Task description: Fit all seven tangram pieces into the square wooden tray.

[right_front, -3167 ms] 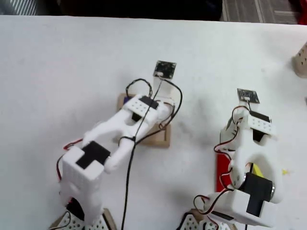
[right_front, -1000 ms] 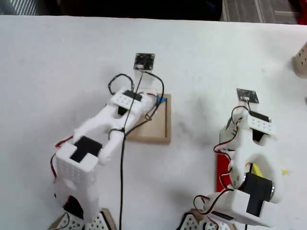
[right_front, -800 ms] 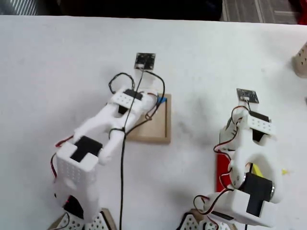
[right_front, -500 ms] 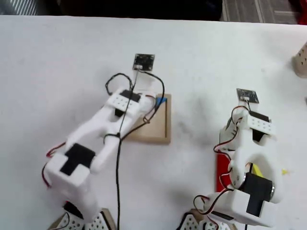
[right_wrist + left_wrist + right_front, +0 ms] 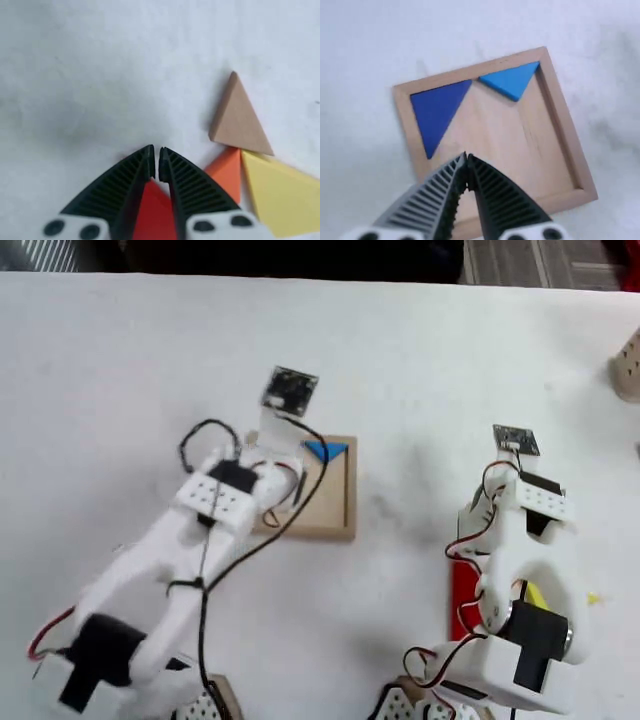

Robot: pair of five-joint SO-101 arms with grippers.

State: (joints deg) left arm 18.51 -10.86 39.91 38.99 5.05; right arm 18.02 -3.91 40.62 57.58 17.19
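Tray [image 5: 568,125]: two in! The dark blue triangle [image 5: 437,110] and light blue triangle [image 5: 511,80] sat along one wall.
Remaining: the tan triangle [image 5: 238,117], orange piece [image 5: 227,172], yellow piece [image 5: 277,195] and red piece [image 5: 155,210] lay outside.
Left gripper [image 5: 466,162]: closed and empty over the tray.
Right gripper [image 5: 155,150]: closed and empty above the red piece.

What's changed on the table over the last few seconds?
The left gripper drew back slightly over the tray toward its base, leaving the light blue triangle uncovered in the tray's far right corner. The right arm and the tray stayed put.
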